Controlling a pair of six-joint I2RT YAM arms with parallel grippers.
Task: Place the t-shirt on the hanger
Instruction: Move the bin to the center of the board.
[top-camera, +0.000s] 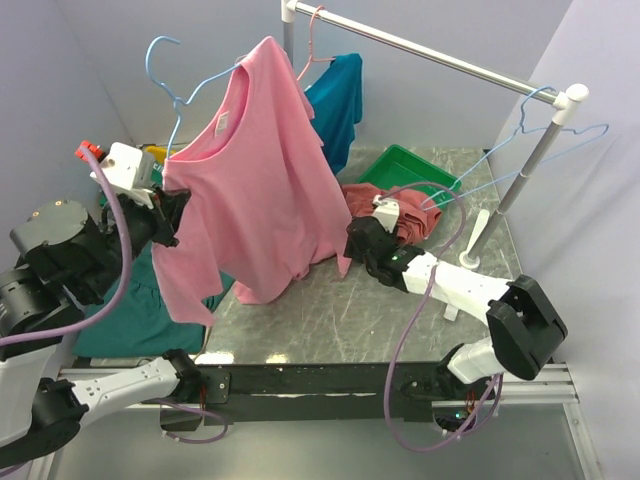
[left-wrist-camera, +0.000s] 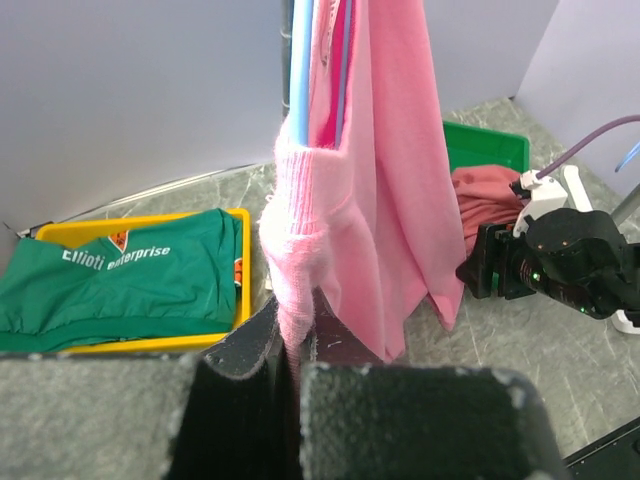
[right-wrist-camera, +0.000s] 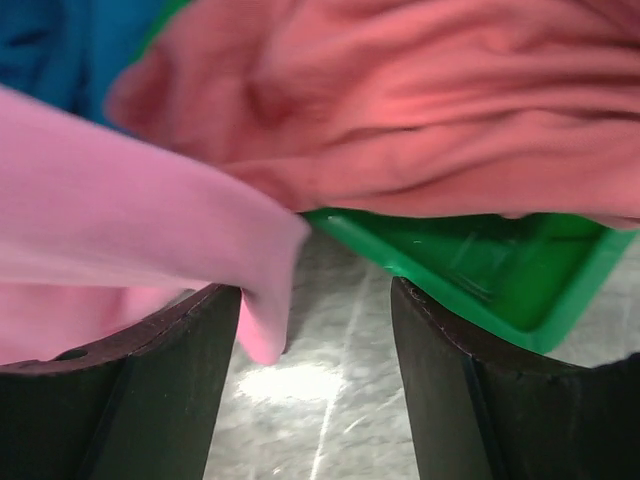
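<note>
The bright pink t-shirt (top-camera: 260, 170) hangs in the air over the light-blue wire hanger (top-camera: 175, 100), whose hook sticks up at the upper left. My left gripper (top-camera: 170, 215) is shut on the shirt's left shoulder and sleeve fold. In the left wrist view the pink cloth (left-wrist-camera: 390, 200) is pinched in that gripper (left-wrist-camera: 295, 345), with the blue wire (left-wrist-camera: 300, 80) running into it above. My right gripper (top-camera: 352, 245) is open and low by the shirt's right hem. In the right wrist view a pink corner (right-wrist-camera: 120, 230) hangs at its left finger, inside the open gripper (right-wrist-camera: 315, 330).
A green bin (top-camera: 400, 165) holds a rose-red garment (top-camera: 365, 195) just behind the right gripper. A teal-blue shirt (top-camera: 335, 100) and a pink hanger (top-camera: 315, 40) hang on the rail (top-camera: 430, 50), with another blue hanger (top-camera: 520, 165) at its right end. A yellow tray (left-wrist-camera: 240, 270) holds a green shirt (left-wrist-camera: 120, 280).
</note>
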